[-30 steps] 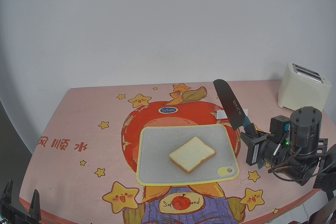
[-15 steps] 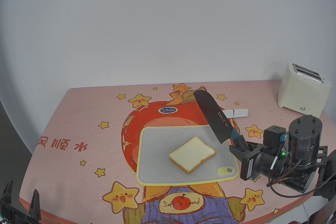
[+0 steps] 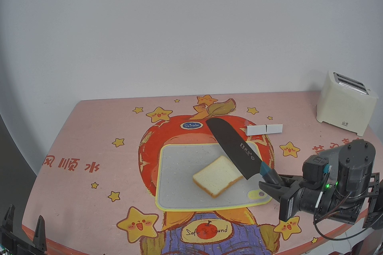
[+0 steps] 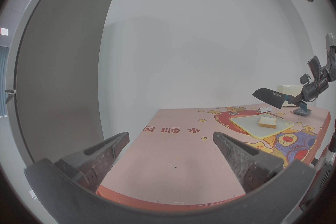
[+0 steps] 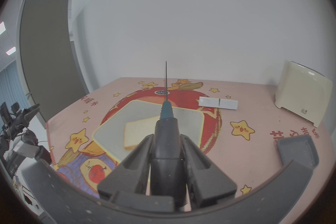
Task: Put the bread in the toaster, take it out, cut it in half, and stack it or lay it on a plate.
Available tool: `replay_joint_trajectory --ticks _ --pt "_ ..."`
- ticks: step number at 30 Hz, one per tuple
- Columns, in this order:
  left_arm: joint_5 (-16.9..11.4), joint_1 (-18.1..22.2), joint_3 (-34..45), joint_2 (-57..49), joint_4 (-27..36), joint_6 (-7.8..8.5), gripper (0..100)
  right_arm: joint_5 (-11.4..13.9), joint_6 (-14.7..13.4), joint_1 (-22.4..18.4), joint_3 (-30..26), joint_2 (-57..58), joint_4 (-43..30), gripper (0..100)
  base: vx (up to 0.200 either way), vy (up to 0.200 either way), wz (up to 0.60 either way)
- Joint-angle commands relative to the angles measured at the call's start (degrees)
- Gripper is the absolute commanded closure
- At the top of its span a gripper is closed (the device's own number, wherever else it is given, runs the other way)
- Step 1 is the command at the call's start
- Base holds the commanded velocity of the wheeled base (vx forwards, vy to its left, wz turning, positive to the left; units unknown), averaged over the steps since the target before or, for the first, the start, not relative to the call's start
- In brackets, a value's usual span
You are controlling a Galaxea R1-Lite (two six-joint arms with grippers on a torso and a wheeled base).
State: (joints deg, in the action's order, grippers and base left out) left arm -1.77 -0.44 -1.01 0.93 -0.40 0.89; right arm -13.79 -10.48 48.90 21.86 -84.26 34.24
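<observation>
Beneath both sets of jaws, pink table (image 3: 99,140). Just ahead of the right gripper (image 3: 273,185), grey cutting board (image 3: 179,172); farther back to its right, cream toaster (image 3: 345,102). Clamped in those jaws by its handle, black knife (image 3: 235,148), blade raised over bread (image 3: 217,176) on the board. Left gripper (image 4: 170,137) jaws spread wide, far from bread.
</observation>
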Motion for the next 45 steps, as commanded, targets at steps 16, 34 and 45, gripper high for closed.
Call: replay_joint_trajectory --ticks 16,34,45 --pt "0.01 0.00 1.01 -0.93 -0.04 0.08 0 2.71 2.31 1.20 -2.87 -0.47 0.30 100 0.000 0.000 0.00" --pt "0.01 0.00 1.01 -0.93 -0.04 -0.01 0 2.10 2.49 1.99 -3.58 -4.07 4.16 100 0.000 0.000 0.00" --pt "0.10 0.00 1.01 -0.93 -0.92 -0.27 0 1.83 3.28 1.29 -3.66 -3.81 4.16 100 0.000 0.000 0.00"
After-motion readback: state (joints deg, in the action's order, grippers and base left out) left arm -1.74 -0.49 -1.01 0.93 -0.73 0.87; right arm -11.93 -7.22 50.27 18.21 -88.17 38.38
